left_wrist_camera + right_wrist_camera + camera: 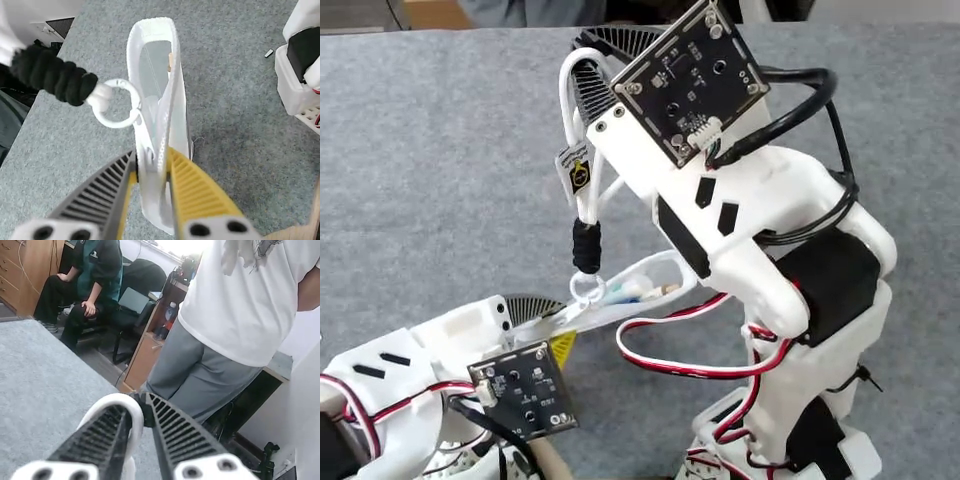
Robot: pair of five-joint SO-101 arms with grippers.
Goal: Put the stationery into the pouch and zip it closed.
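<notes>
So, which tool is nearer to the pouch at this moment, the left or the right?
Left. The left tool is shut on one end of the pouch. The right tool is held away from it, gripping the white strap that leads to its zip ring.

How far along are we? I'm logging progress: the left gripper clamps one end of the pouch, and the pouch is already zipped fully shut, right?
Not zipped shut. The left gripper does clamp one end of the pouch, but the left wrist view shows the pouch's mouth gaping open, with the zipper ring near the clamped end.
</notes>
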